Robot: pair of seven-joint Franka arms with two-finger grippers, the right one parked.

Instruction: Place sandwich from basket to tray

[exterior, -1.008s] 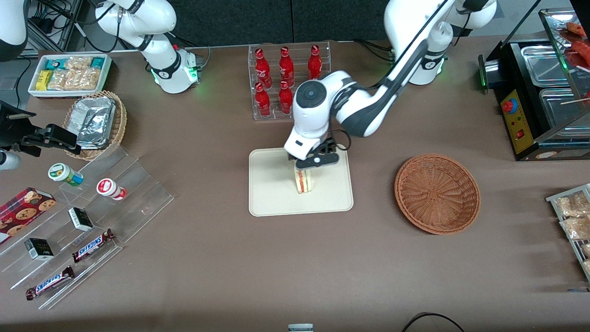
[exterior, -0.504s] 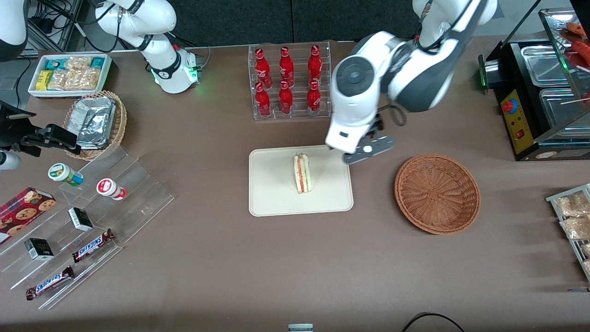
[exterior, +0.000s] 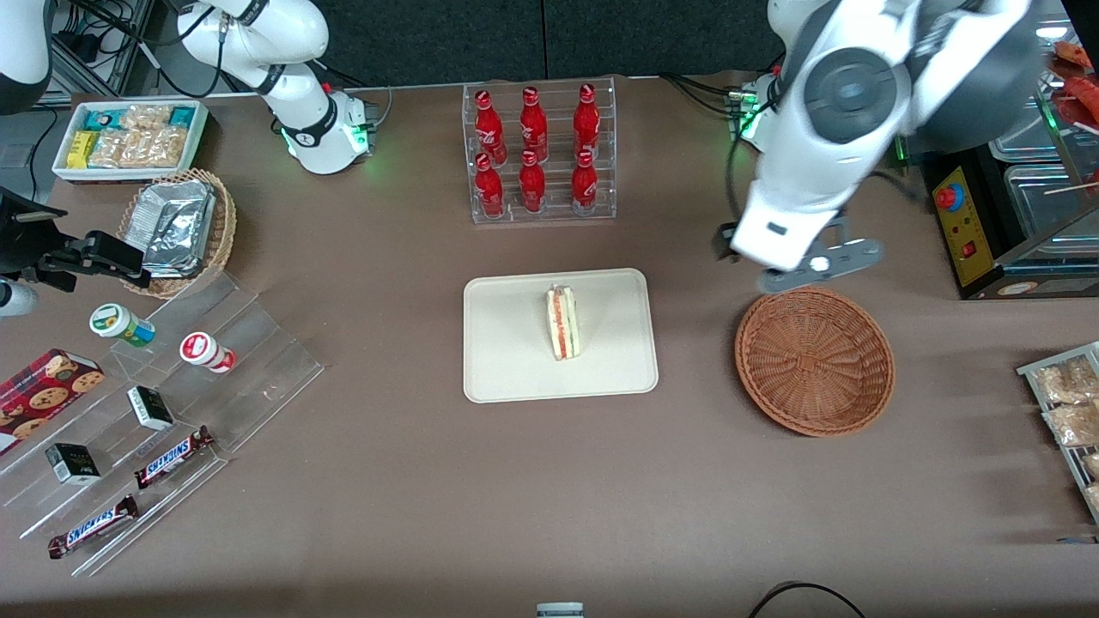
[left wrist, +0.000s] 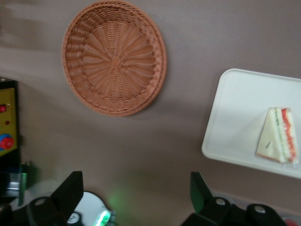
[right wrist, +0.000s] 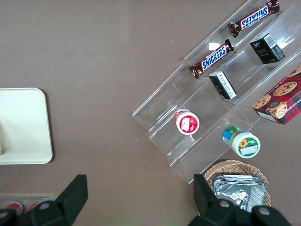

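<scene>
The sandwich (exterior: pixel 563 323) is seen lying on the tray (exterior: pixel 506 369), near the tray's middle, with its red and pale filling layers turned upward; nothing is touching it. The tray is set flat on the brown bench (exterior: pixel 515 489), nearer to the front camera than the clear rack of red bottles (exterior: pixel 537 150). The basket (exterior: pixel 814 360) is placed on the bench well apart from the tray, toward the working arm's end, and nothing is held in it. The gripper (exterior: pixel 816 266) is raised above the bench just beside the basket's rim, farther from the front camera than the basket. In the left wrist view the gripper (left wrist: pixel 136 197) is shown with its jaws spread wide, and nothing is held between them.
</scene>
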